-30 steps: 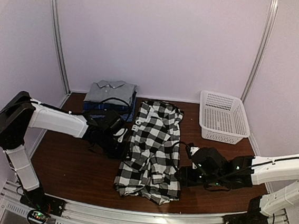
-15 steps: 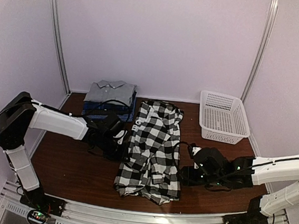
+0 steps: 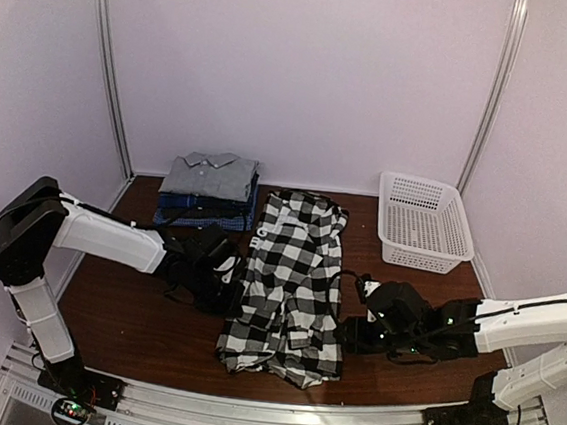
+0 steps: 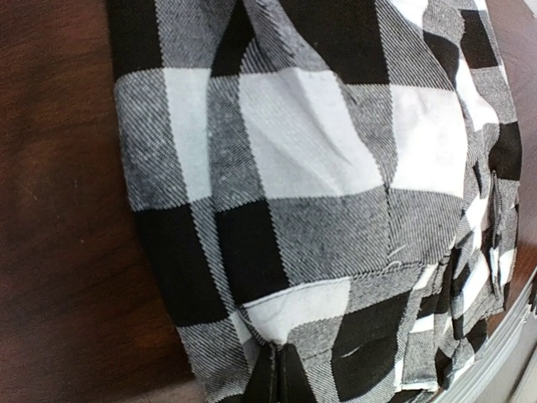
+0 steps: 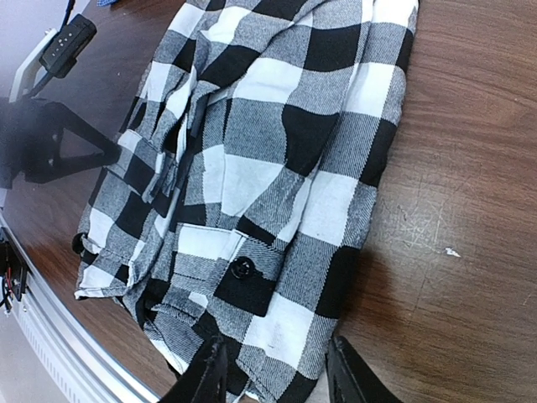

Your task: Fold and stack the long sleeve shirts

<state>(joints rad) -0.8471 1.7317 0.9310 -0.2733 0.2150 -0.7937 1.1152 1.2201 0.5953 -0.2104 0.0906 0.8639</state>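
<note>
The black-and-white check shirt (image 3: 292,284) lies folded lengthwise in the middle of the table. It fills the left wrist view (image 4: 319,168) and shows in the right wrist view (image 5: 268,168). My left gripper (image 3: 227,275) is at the shirt's left edge, and its fingers (image 4: 281,378) are shut on a pinch of the check cloth. My right gripper (image 3: 345,331) is at the shirt's right edge near the bottom. It is open (image 5: 277,374), with its fingers either side of the shirt's lower corner. A plain grey shirt (image 3: 210,175) lies folded on top of blue shirts (image 3: 203,210) at the back left.
A white lattice basket (image 3: 423,224) stands at the back right. The brown table (image 3: 133,319) has a metal rail (image 3: 273,423) along its near edge. White walls close in the sides and back.
My left gripper has moved a little nearer along the shirt's left edge. My right arm has barely moved.
</note>
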